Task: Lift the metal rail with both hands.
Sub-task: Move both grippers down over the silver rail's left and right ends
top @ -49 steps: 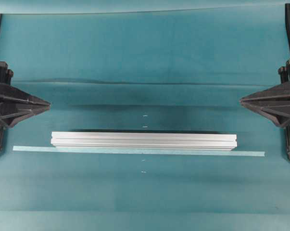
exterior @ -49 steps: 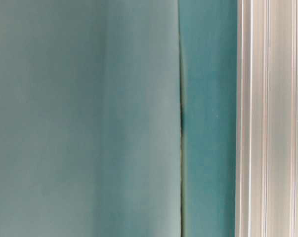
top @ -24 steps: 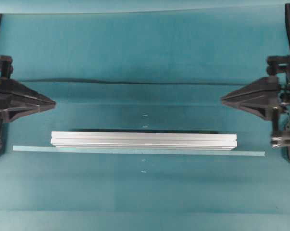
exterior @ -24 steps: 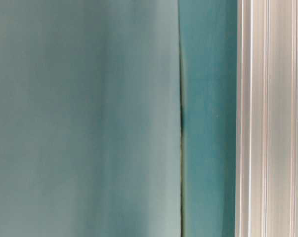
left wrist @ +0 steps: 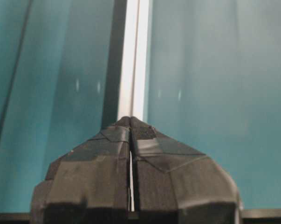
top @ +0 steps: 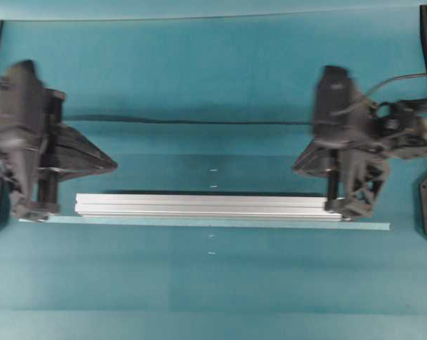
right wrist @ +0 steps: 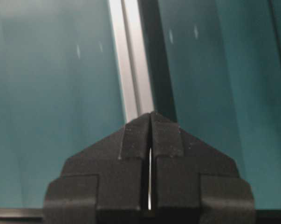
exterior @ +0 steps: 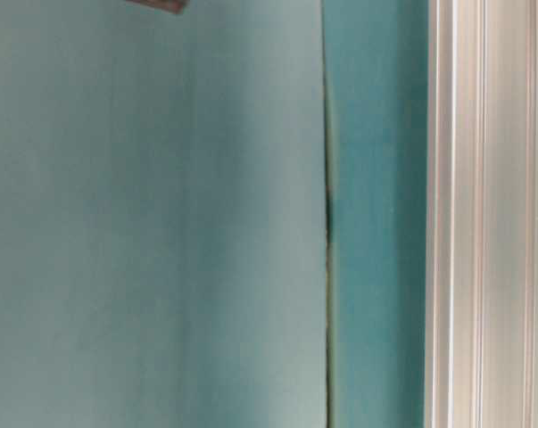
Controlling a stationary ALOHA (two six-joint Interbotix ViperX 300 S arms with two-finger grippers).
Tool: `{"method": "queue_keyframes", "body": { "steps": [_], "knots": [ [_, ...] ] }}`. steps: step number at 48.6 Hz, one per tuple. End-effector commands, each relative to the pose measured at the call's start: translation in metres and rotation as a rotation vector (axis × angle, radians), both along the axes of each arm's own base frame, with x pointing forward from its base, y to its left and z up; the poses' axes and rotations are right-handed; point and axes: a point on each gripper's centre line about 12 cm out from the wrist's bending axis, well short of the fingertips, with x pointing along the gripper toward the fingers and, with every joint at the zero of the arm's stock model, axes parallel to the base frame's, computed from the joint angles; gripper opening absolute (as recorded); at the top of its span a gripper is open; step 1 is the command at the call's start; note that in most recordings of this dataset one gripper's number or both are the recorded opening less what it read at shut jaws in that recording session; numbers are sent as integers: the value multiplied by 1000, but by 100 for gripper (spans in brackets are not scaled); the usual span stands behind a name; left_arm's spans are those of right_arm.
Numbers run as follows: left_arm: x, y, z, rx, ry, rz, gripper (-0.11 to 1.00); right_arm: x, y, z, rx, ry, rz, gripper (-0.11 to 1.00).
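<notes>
The metal rail (top: 199, 205) lies flat on the teal cloth, a long silver grooved bar running left to right. My left gripper (top: 114, 167) hovers just behind its left end, shut and pointing right, with nothing held. My right gripper (top: 296, 170) is shut too and points left, its body over the rail's right end. In the left wrist view the closed fingertips (left wrist: 131, 119) line up with the rail (left wrist: 134, 56) stretching away. The right wrist view shows the same: the gripper (right wrist: 151, 114) shut and the rail (right wrist: 131, 56) beyond it. The table-level view shows the rail (exterior: 487, 214) close up.
A thin pale tape strip (top: 369, 226) lies along the rail's near side. Small white marks (top: 213, 170) dot the cloth in the middle. A dark crease (top: 199, 122) crosses the cloth behind the rail. The arm bases stand at both side edges.
Both arms have swung inward from the side edges toward the rail's ends and are blurred with motion. The rail has not moved.
</notes>
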Motion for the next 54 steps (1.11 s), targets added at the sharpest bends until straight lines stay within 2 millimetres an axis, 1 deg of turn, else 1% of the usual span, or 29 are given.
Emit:
{"method": "queue_keyframes", "body": {
  "steps": [1, 5, 14, 18, 28, 33, 37, 40, 43, 49, 51, 54],
  "knots": [
    [9, 0, 3, 4, 58, 0, -4, 11, -4, -2, 2, 72, -5, -3],
    [15, 1, -6, 11, 143, -3, -4, 19, -11, -9, -1, 135, -18, -3],
    [26, 2, -18, 51, 285, -35, -4, 29, -15, -22, 3, 198, -20, -2],
    [28, 2, -25, 68, 333, -53, -4, 31, -15, -28, 5, 218, -20, -2],
    [32, 4, -41, 67, 404, -55, -4, 35, -14, -34, -7, 220, 5, 1],
    [35, 4, -43, 65, 413, -52, -3, 38, -11, -33, -21, 196, 36, 6],
    [35, 4, -46, 64, 425, -53, 1, 39, -10, -33, -34, 189, 63, 15],
    [35, 5, -47, 65, 430, -52, 8, 40, -8, -36, -40, 197, 82, 26],
    [34, 4, -49, 65, 436, -53, 19, 40, -6, -40, -43, 221, 101, 43],
    [33, 3, -52, 67, 459, -59, 55, 38, 0, -53, -41, 288, 132, 80],
    [33, 3, -53, 65, 465, -60, 67, 38, 2, -56, -39, 308, 139, 88],
    [34, 2, -56, 64, 479, -62, 84, 38, 3, -60, -40, 327, 150, 97]
  ]
}}
